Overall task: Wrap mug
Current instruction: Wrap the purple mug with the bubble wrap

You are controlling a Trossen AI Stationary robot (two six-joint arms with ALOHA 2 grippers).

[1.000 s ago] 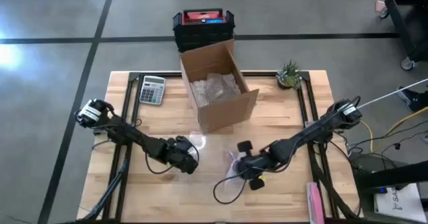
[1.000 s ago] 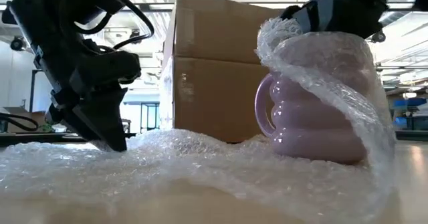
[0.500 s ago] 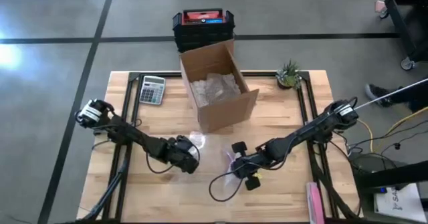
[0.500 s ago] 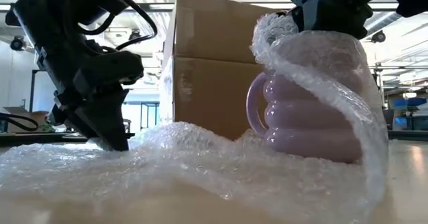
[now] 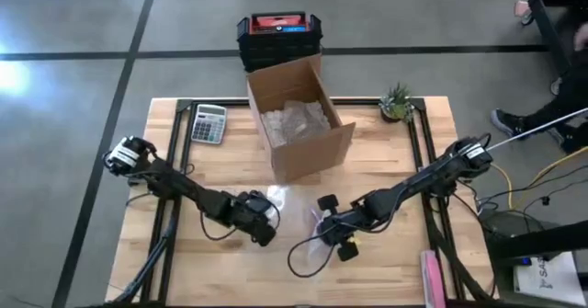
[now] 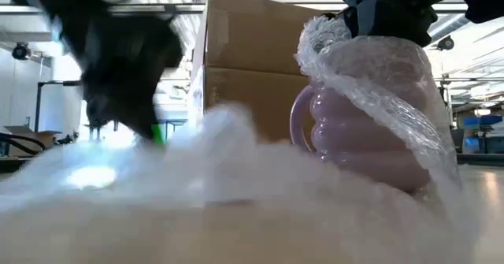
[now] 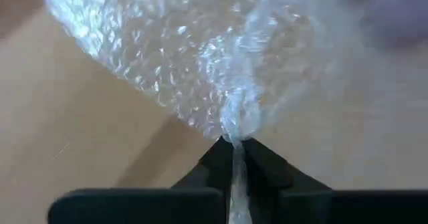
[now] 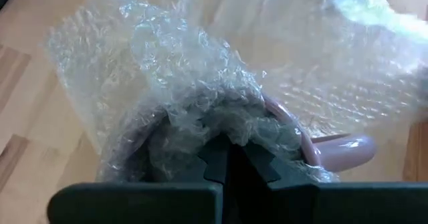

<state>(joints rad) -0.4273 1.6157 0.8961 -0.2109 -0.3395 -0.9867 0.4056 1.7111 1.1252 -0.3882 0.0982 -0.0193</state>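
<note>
Low view shows us the lilac ribbed mug (image 6: 358,134) near the box (image 6: 252,75), half-draped; left gripper (image 7: 233,144) and right gripper (image 8: 226,147) both pinch bubble wrap (image 7: 194,57).

left gripper (image 6: 126,67) motion-blurred in low view; bubble wrap (image 6: 236,185) smeared there too, mug (image 6: 362,130) base hidden behind it; right wrist view: mug mostly covered by wrap

Little text can be read (calculator (image 5: 209,122) keys too small).
</note>
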